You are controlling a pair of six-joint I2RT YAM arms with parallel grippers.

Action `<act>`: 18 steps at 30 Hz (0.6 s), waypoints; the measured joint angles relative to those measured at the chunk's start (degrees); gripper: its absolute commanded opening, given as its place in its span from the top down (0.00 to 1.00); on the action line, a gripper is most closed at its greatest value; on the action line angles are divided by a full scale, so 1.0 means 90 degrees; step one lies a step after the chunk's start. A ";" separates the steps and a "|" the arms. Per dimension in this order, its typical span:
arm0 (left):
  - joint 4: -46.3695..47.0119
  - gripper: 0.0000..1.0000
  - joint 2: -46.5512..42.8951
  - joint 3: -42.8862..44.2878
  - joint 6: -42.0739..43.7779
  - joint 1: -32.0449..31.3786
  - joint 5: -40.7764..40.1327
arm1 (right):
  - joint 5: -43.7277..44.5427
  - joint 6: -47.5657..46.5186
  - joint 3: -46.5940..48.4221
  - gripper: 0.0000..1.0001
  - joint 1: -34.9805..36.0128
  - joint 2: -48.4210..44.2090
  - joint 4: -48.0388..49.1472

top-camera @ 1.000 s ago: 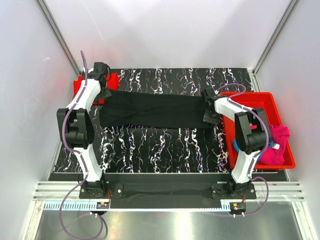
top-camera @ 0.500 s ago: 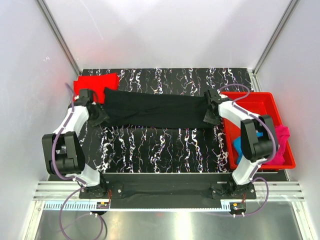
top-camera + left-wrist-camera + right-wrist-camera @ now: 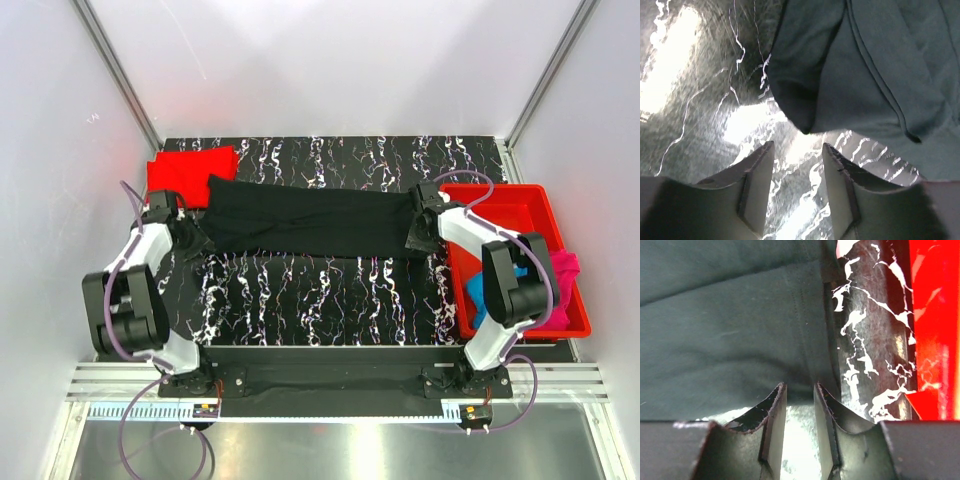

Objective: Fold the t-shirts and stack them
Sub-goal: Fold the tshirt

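Two ends: black t-shirt [image 3: 310, 222] lies left-right mid-frame; your left gripper [image 3: 797, 150] and right gripper [image 3: 800, 387] face one each, parted, empty.

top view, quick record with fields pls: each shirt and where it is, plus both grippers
black t-shirt: laid out long across the table
red t-shirt: folded, far left corner of the table
magenta t-shirt: bunched in the red bin
blue t-shirt: in the same bin, partly hidden
left gripper: open, empty, by the black t-shirt's left end
right gripper: open, empty, by its right end
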 measured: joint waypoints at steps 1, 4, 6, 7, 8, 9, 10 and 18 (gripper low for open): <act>0.0010 0.58 0.0129 0.0027 0.0000 0.0015 0.0000 | 0.0007 -0.0024 0.0000 0.65 0.0000 0.0066 0.0017; 0.0053 0.60 0.0770 0.0236 -0.0022 0.0107 -0.0034 | 0.0044 -0.0070 -0.0007 0.66 0.0000 0.0340 0.0058; -0.0124 0.58 0.1047 0.0457 -0.0046 0.0136 -0.0153 | 0.0058 -0.0070 -0.0007 0.66 0.0000 0.0340 0.0070; -0.0153 0.57 0.1209 0.0624 -0.0049 0.0141 -0.0233 | 0.0063 -0.0070 -0.0007 0.66 0.0000 0.0340 0.0073; -0.0172 0.57 0.1365 0.0789 -0.0056 0.0141 -0.0308 | 0.0066 -0.0068 -0.0007 0.66 0.0000 0.0340 0.0070; -0.0223 0.55 0.1515 0.0952 -0.0066 0.0143 -0.0408 | 0.0066 -0.0068 -0.0007 0.66 0.0000 0.0340 0.0073; -0.0240 0.55 0.1610 0.1056 -0.0073 0.0146 -0.0476 | 0.0066 -0.0066 -0.0007 0.65 0.0000 0.0340 0.0070; -0.0886 0.48 0.1846 0.1389 -0.0338 0.0175 -0.1273 | 0.0044 -0.0061 -0.0007 0.63 0.0002 0.0323 0.0058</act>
